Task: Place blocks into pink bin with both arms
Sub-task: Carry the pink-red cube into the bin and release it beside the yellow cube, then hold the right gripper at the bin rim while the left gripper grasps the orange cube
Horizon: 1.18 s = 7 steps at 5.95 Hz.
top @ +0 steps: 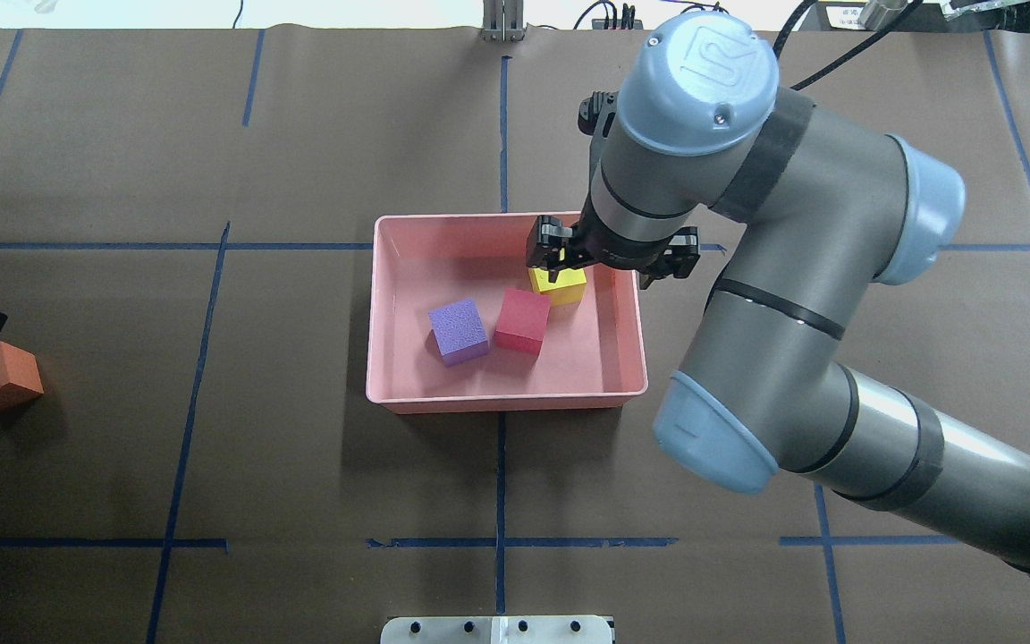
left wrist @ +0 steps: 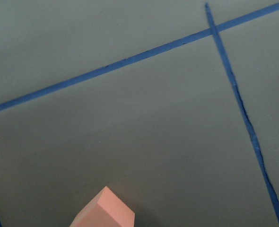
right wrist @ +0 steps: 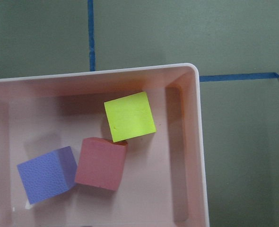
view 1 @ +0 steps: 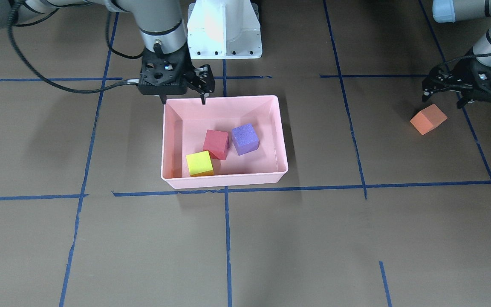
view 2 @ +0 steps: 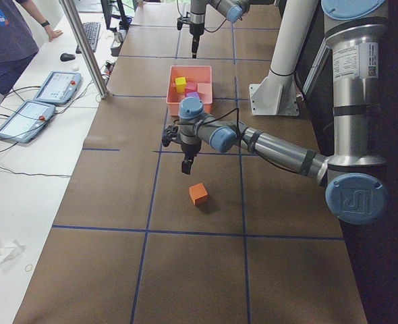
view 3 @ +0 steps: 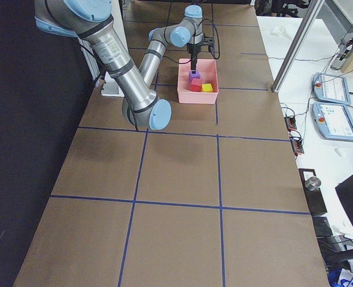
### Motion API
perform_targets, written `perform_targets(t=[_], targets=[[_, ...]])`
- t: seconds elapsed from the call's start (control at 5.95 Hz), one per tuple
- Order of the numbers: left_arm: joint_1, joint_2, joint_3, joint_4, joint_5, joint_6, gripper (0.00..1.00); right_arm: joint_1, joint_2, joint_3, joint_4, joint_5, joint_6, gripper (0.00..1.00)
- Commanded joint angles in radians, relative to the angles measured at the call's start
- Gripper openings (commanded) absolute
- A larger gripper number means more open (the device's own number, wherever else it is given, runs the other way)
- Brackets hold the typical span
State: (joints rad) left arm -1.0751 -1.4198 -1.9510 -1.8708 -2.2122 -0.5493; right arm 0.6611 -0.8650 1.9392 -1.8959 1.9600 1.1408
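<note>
The pink bin (view 1: pixel 224 181) sits mid-table and holds the red block (view 1: pixel 216 144), the purple block (view 1: pixel 244 138) and the yellow-green block (view 1: pixel 199 163). The right wrist view also shows them: yellow-green (right wrist: pixel 129 116), red (right wrist: pixel 101 163), purple (right wrist: pixel 47 174). My right gripper (view 1: pixel 183 101) is open and empty, hovering over the bin's robot-side rim. The orange block (view 1: pixel 428 119) lies on the table far from the bin, on my left side. My left gripper (view 1: pixel 441 101) is open and empty, well above the orange block and slightly to its robot side. The left wrist view shows only a corner of the orange block (left wrist: pixel 104 213).
The white pedestal base (view 1: pixel 224 30) stands behind the bin. Blue tape lines (view 1: pixel 227 238) grid the brown table cover. In the exterior left view an operator (view 2: pixel 10 34) stands by a side bench with tablets (view 2: pixel 57 86), beside a metal post (view 2: pixel 84 47).
</note>
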Motion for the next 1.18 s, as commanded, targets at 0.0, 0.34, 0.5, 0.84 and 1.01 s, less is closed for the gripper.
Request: perform_targets(t=[0.0, 0.34, 0.5, 0.84, 1.01], targets=[[0.012, 0.052, 0.163, -0.294, 0.005, -0.372, 1.0, 0.026, -0.045, 0.043, -0.009, 0.013, -0.052, 1.0], [0.077, 0.047, 0.23, -0.386, 0.006, -0.574, 1.0, 0.032, -0.106, 0.098, -0.009, 0.013, -0.071, 1.0], [0.125, 0.044, 0.228, -0.386, 0.006, -0.604, 1.0, 0.038, -0.121, 0.103, -0.009, 0.011, -0.099, 1.0], [0.152, 0.048, 0.242, -0.386, 0.008, -0.592, 1.0, 0.038, -0.126, 0.104, -0.009, 0.008, -0.099, 1.0], [0.152, 0.053, 0.247, -0.38, 0.008, -0.549, 1.0, 0.038, -0.127, 0.104, -0.009, 0.004, -0.099, 1.0]])
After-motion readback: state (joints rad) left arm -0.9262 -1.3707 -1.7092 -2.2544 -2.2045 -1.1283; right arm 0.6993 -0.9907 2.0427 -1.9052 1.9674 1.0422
